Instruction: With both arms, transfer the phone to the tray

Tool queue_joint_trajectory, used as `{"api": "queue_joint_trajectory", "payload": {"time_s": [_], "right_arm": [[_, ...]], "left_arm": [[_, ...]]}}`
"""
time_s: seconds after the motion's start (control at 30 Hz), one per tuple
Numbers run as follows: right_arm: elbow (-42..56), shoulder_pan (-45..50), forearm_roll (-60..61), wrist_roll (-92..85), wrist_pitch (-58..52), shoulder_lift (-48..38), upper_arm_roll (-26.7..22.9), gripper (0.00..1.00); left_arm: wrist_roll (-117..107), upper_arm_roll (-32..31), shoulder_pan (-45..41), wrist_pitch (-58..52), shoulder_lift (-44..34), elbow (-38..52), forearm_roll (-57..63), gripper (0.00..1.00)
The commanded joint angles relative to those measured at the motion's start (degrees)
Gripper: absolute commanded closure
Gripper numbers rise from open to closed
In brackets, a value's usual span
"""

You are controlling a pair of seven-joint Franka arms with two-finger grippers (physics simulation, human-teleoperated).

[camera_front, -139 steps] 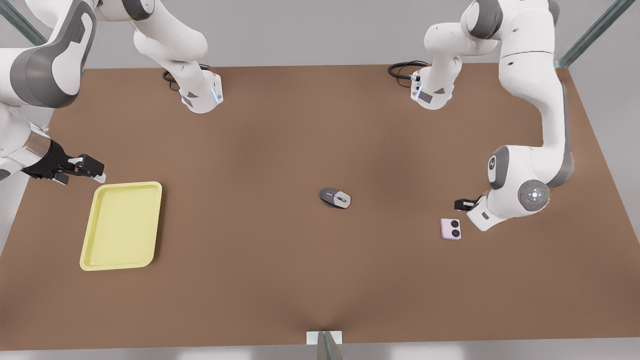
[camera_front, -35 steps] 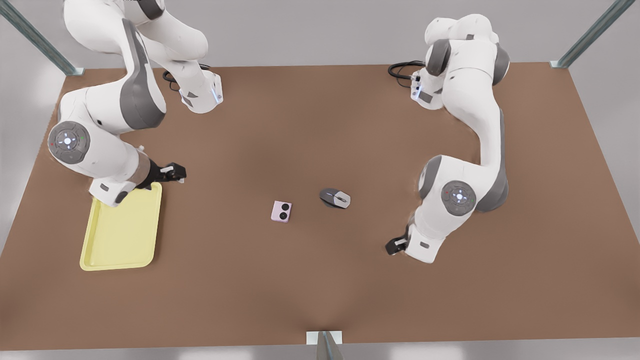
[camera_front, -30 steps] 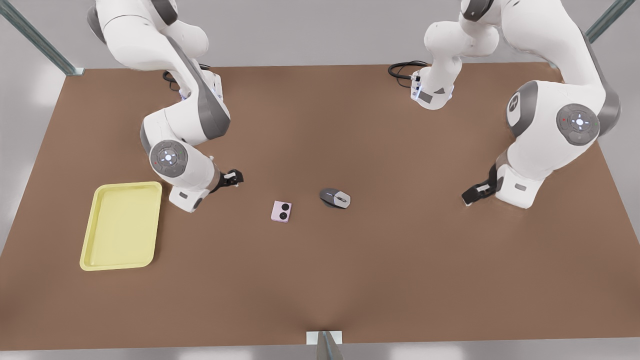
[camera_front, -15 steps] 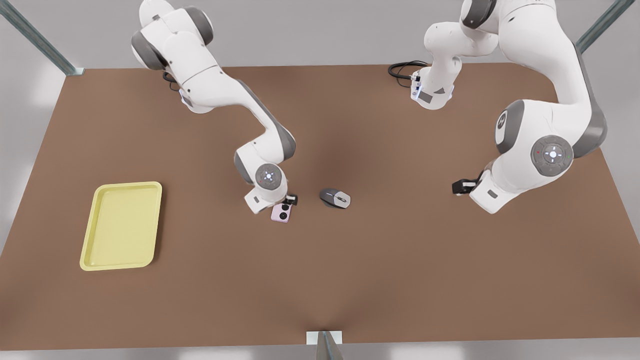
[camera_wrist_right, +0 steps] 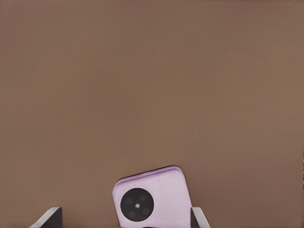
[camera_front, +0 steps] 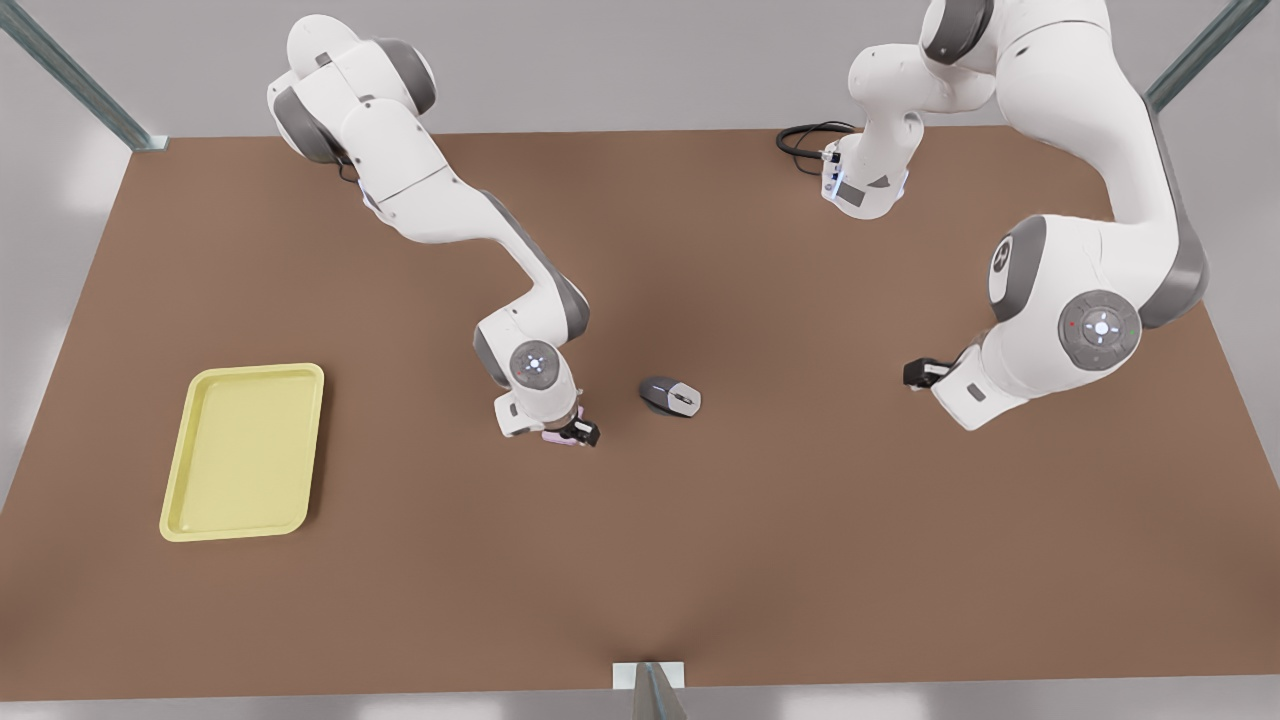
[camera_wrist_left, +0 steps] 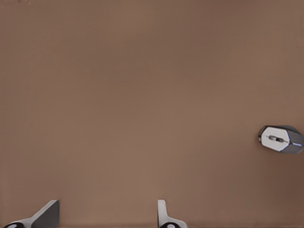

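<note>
The pale pink phone (camera_wrist_right: 149, 197) lies flat on the brown table between the two fingertips of my right gripper (camera_wrist_right: 124, 218), which is open and straddles it; one finger (camera_wrist_right: 198, 216) is close to its edge. In the front view this gripper (camera_front: 577, 432) is at the table's middle and covers the phone (camera_front: 551, 436) except a pink sliver. My left gripper (camera_front: 920, 373) waits well above the table at the front view's right, open (camera_wrist_left: 107, 218) with nothing between its fingers. The yellow tray (camera_front: 245, 450) lies at the front view's left, far from both grippers.
A grey computer mouse (camera_front: 671, 396) sits just to the front view's right of the phone, and the left wrist view has it (camera_wrist_left: 281, 138) off to one side. Both arm bases and black cables (camera_front: 805, 138) stand along the table's far edge.
The right gripper has come down over the phone and now covers most of it in the front view. The left arm has barely shifted. Phone, mouse and tray have stayed put.
</note>
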Motion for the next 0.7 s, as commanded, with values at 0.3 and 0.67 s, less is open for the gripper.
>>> {"api": "queue_joint_trajectory", "payload": {"time_s": [0.3, 0.67], "right_arm": [[-7.2, -1.2, -4.8, -15.6, 1.0, -1.4, 3.1, 0.00], [-4.8, -3.0, -4.8, -14.5, 1.4, 1.4, 5.3, 0.00]], "left_arm": [[5.8, 0.2, 0.5, -0.3, 1.4, 0.0, 0.1, 0.00], [5.8, 0.2, 0.5, -0.1, 1.7, 0.0, 0.1, 0.00]]}}
